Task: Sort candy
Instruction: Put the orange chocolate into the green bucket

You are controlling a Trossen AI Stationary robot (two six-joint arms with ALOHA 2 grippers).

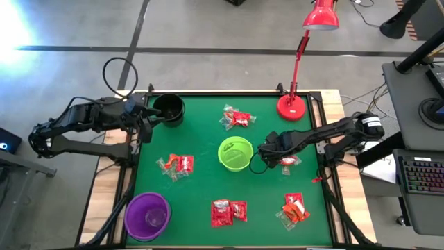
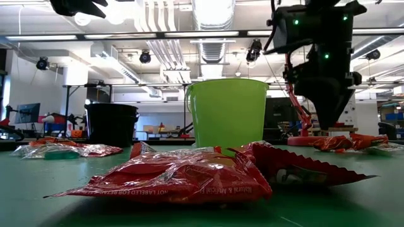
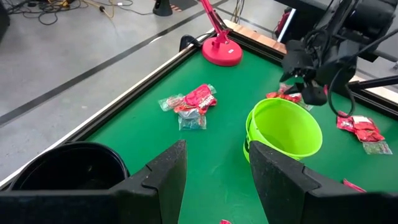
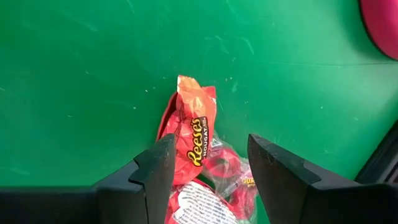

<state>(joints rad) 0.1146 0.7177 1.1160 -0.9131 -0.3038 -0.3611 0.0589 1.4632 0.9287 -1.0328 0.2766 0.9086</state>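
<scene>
Candy [image 4: 194, 134] on green table [image 4: 74, 74] | right fingers [image 4: 283, 171] apart above it | left fingers [image 3: 165, 174] apart, near black bowl [image 3: 62, 165]

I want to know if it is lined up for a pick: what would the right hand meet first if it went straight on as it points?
Likely the orange-red candy packet between its open fingers, then the green table.

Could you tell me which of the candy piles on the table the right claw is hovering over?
The pile just right of the green bowl, below the red lamp. The right claw hangs open above it; the other four piles lie away from it.
</scene>
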